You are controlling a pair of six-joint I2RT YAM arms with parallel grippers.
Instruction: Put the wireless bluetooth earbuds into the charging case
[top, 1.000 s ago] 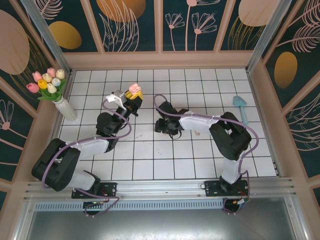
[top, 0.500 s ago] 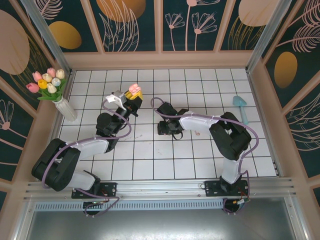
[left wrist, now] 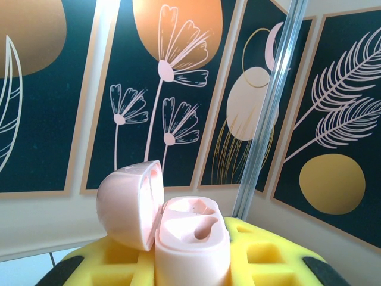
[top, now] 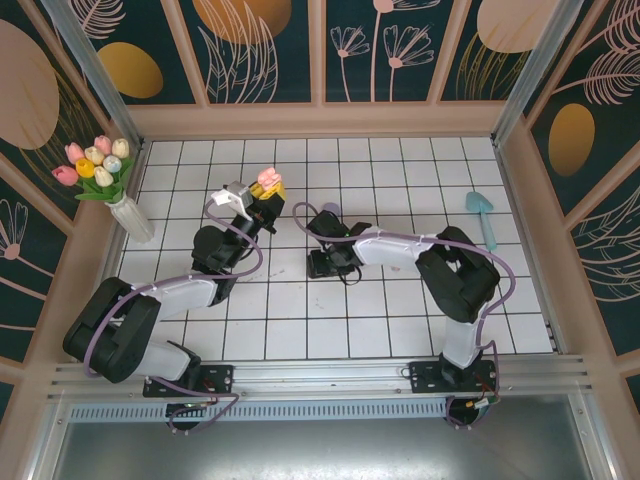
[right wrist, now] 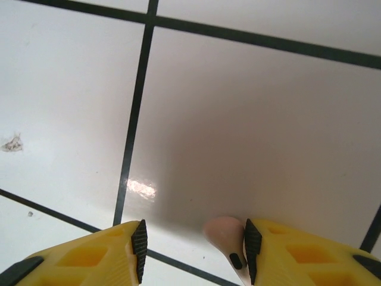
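Left gripper (top: 268, 187): raised above the surface (top: 400, 320), jaws clamped on the charging case.
Charging case (left wrist: 191, 238): pale pink, lid hinged open; both wells look empty to us.
Right gripper (right wrist: 193, 244): lowered to the tiles, jaws apart.
Pale pink earbud (right wrist: 225, 233): lying on the surface between those jaws, hard against one finger (right wrist: 297, 244) and clear of the other.
Risk: we judge that closing off-centre could skid the small rounded bud across the slick tile, or grip it askew, leaving its stem misaligned with the well.
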